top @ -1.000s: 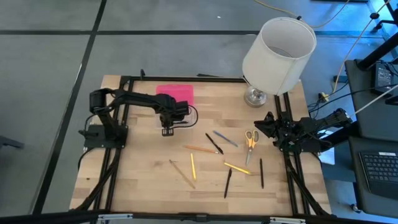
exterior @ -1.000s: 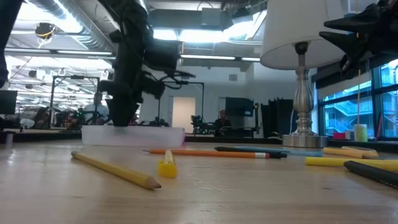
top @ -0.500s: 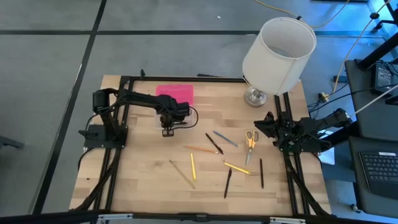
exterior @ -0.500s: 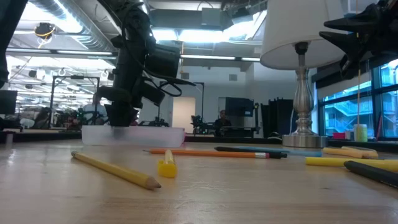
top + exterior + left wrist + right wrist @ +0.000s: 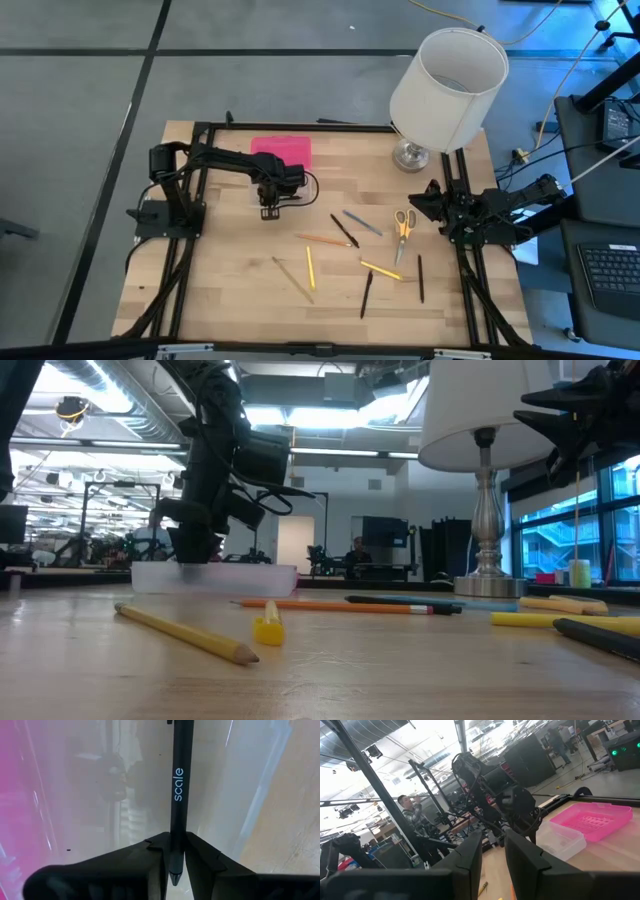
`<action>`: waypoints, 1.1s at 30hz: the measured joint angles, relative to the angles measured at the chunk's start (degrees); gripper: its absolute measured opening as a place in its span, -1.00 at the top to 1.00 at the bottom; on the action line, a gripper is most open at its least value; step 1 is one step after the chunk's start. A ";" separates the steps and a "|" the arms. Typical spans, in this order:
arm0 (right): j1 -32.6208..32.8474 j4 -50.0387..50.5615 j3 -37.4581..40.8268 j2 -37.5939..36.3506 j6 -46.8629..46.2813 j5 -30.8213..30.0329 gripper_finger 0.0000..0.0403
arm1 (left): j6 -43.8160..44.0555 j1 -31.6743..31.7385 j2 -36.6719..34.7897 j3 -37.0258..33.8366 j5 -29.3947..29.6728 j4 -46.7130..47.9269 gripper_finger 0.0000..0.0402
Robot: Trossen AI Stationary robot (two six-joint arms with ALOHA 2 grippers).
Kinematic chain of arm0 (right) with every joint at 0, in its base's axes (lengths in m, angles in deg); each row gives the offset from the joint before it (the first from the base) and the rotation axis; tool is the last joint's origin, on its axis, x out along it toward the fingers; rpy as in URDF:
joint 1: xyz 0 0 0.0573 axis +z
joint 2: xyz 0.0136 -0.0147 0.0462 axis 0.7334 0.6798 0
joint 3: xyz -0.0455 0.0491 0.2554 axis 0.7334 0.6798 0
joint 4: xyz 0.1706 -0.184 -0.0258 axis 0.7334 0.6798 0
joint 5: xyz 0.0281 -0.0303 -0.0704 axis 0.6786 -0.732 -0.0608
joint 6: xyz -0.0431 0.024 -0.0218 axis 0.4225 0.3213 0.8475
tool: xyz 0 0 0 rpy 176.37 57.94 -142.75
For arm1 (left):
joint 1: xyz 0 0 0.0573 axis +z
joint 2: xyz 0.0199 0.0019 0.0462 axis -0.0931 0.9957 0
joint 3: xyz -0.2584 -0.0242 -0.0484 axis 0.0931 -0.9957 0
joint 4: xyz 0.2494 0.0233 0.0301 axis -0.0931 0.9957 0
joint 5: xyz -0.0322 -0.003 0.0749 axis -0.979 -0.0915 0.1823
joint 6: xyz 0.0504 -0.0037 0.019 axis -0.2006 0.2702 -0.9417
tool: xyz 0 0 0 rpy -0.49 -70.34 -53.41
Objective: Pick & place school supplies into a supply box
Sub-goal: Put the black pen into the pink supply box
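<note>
Letting go now is the risky step: the left gripper (image 5: 268,210) sits left of centre in the high view, over the clear base of the supply box (image 5: 281,153), and in its wrist view a black pen (image 5: 177,800) lies between its two fingers (image 5: 150,860), which sit close along the barrel; whether they are clamped on it or already easing off I cannot tell. If the pen is not lined up with the base, I judge it could catch the box wall and end up propped on the rim, or roll out onto the table (image 5: 230,290); a gripper lifting while the pen is pinched could also drag the light box sideways. The pen is slim and glossy, with pale lettering on its barrel and its tip pointing back between the fingers. The box is a flat plastic case with a clear base and a bright pink lid lying open toward the upper middle of the high view (its far edge close to the table frame). Loose supplies are scattered across the lower middle of the table: yellow-handled scissors (image 5: 402,224), a yellow pencil (image 5: 310,268), and several dark and orange pens. The right gripper (image 5: 432,208) waits at the right edge of the table, its fingers a little apart and grasping nothing.
</note>
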 joint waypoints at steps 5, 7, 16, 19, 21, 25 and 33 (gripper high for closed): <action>0.00 0.00 0.01 0.00 0.02 0.00 0.56 | -0.01 0.00 0.00 0.00 0.04 0.02 0.78; 0.00 0.00 0.00 0.00 0.02 0.00 0.56 | -0.01 0.00 0.00 0.00 0.17 0.01 0.78; 0.01 0.00 0.01 0.00 0.02 0.00 0.56 | -0.06 0.00 0.00 0.00 1.26 0.01 0.67; 0.01 0.00 0.01 0.00 0.02 0.00 0.56 | -0.06 0.00 0.00 0.00 1.95 0.00 0.62; 0.00 0.00 0.00 0.00 0.02 0.00 0.56 | -0.07 -0.02 0.00 0.00 1.99 0.00 0.58; 0.00 0.00 0.00 0.00 -0.04 -0.02 0.56 | -0.08 0.00 0.00 0.00 2.16 0.53 0.52; 0.02 0.00 0.00 0.00 -0.15 -0.02 0.56 | -0.03 -0.02 0.00 0.00 4.39 1.10 0.45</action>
